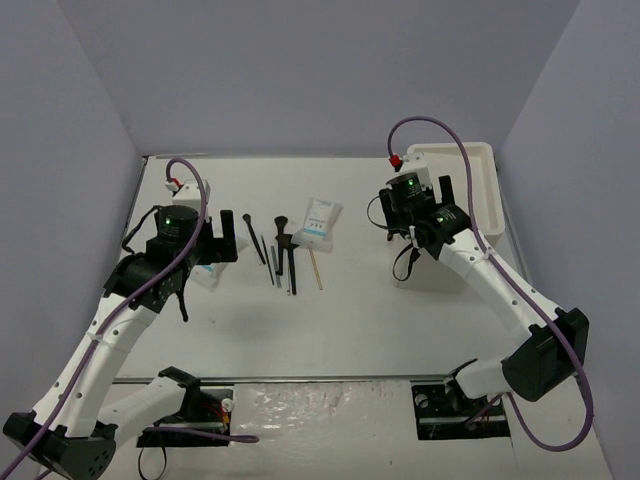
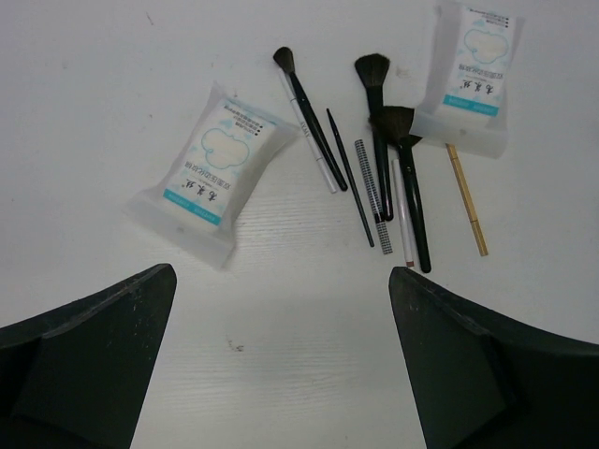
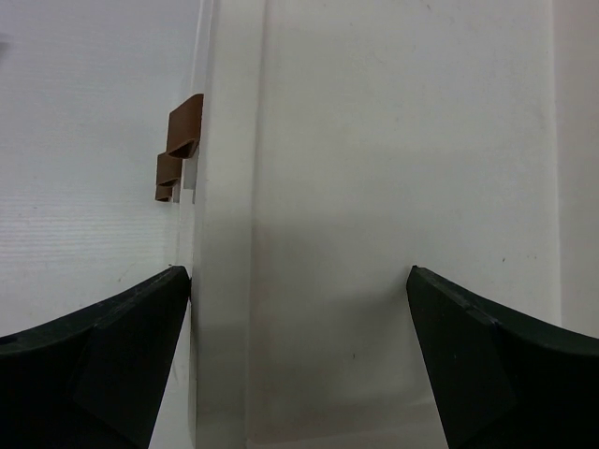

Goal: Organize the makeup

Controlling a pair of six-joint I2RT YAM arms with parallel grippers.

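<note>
Brushes (image 2: 393, 122): black, lying side by side among thin sticks (image 2: 370, 178).
Near packet (image 2: 217, 168): flat, left of brushes.
Far packet (image 2: 473, 75): just right of brushes.
Left gripper (image 2: 283, 281): fingers spread, empty, above near packet, left of brushes.
Right gripper (image 3: 298, 276): fingers spread, empty, over box (image 3: 374, 187), well right of brushes.

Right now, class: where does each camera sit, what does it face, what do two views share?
Top external: above and behind, facing down on the table; left arm, right arm show.
Left wrist: down at brushes, packets; own fingers show.
Right wrist: down at white box; own fingers show.
Shared: top and left wrist both show brushes.
</note>
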